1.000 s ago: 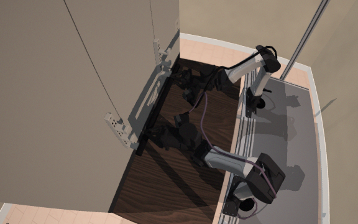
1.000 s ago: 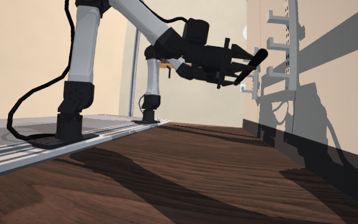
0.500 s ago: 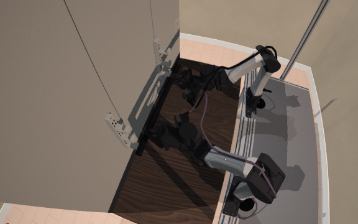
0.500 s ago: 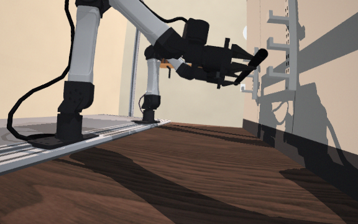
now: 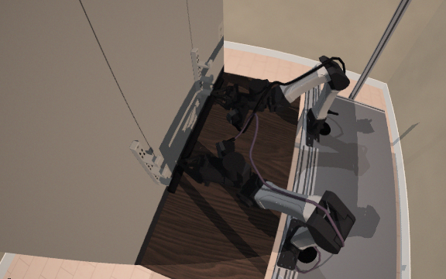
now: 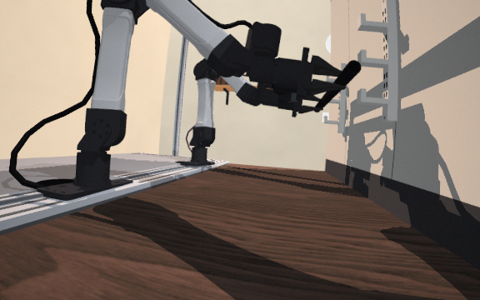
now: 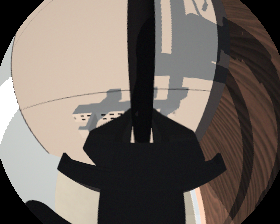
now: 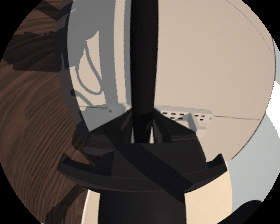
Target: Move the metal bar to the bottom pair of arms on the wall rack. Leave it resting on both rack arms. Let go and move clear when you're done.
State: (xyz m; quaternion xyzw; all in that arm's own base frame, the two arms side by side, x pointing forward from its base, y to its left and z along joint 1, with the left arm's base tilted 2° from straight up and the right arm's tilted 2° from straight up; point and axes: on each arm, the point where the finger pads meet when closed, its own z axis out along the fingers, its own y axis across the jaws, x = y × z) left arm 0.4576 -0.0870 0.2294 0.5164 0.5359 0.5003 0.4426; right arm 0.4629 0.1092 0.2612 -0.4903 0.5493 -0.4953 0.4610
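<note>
- Left gripper (image 5: 181, 160) (image 6: 318, 104) (image 7: 142, 112) and right gripper (image 5: 216, 93) (image 6: 342, 79) (image 8: 142, 112): both pinching metal bar (image 5: 192, 141) (image 6: 352, 68) (image 7: 142, 50) (image 8: 145, 50).
- Bar held near wall rack (image 5: 142, 155) (image 6: 393, 62), not resting on its arms.

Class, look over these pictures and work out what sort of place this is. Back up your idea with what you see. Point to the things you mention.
Probably a robotics workspace: two jointed arms stand on a metal rail (image 6: 152, 180), a dark wood-grain surface (image 6: 265, 233) lies beside it, and slotted wall brackets (image 6: 393, 62) face them.
</note>
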